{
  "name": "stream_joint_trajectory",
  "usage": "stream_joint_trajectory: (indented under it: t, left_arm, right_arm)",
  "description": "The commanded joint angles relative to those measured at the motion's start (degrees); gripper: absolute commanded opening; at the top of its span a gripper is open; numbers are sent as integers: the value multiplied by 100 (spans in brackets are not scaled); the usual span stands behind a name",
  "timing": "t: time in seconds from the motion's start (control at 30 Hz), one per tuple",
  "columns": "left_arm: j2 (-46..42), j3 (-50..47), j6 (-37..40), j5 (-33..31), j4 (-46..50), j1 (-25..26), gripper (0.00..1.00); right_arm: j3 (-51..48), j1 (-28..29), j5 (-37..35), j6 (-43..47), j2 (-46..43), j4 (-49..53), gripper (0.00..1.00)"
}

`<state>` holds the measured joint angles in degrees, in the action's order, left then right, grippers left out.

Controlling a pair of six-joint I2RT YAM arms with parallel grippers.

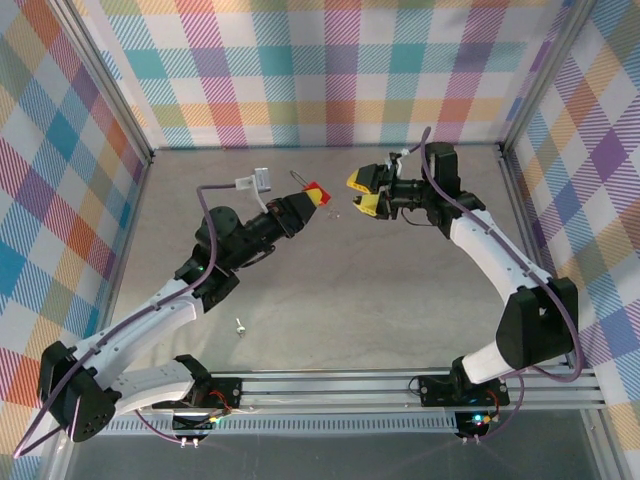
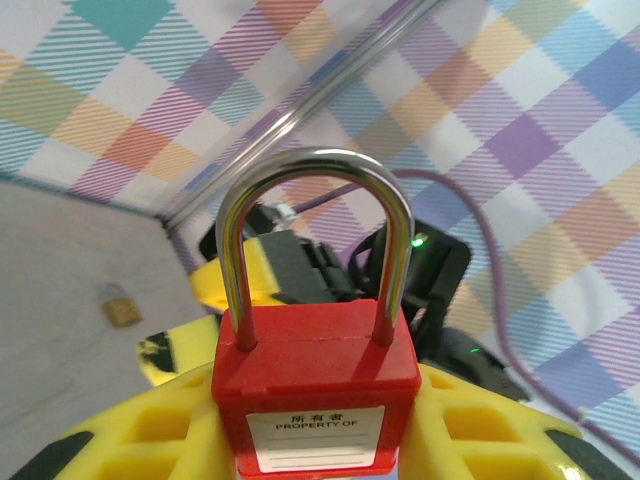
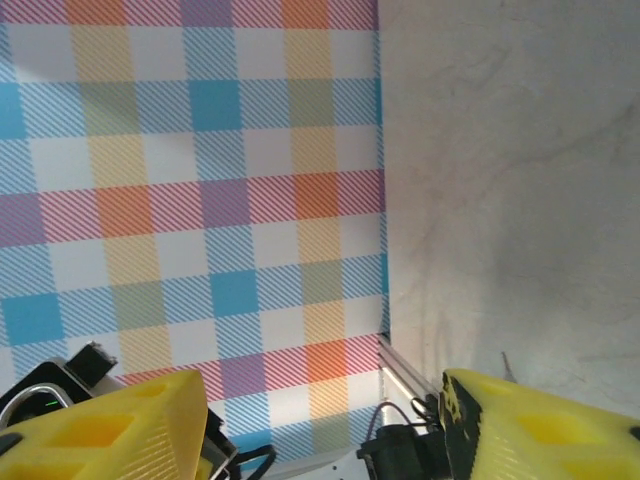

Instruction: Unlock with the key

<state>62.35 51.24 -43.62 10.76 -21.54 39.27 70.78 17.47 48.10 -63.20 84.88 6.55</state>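
Red padlock [image 2: 315, 370] with silver shackle [image 2: 315, 163] and white label [image 2: 315, 435]; yellow fingers [image 2: 480, 430] flecked with black. Plaid walls [image 1: 340, 60] in teal, orange, purple, pink and yellow on white. Mottled grey table [image 1: 380, 290]. Purple cable [image 2: 500, 320] along white-and-black arms [image 1: 150, 320]; silver frame rails [image 1: 400, 385].

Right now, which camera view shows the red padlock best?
The left wrist view: the red padlock stands close and upright between the yellow fingers, with its shackle and label clear. In the top external view the padlock is just a small, distant red shape.
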Motion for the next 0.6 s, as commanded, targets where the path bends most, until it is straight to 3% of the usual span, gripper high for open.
stream_joint_trajectory:
  t: [0.0,0.33,0.57]
  left_arm:
    - [-138,356,636,-238,1279,20,0]
    - [-98,1259,2164,-996,4070,85,0]
    - [-32,1506,2917,-1375,4791,281,0]
  right_arm:
    - [296,-67,-179,886,-217,1099,67]
    - [680,-201,-845,2245,-677,2573,88]
    - [1229,-220,-1107,2991,-645,3151,91]
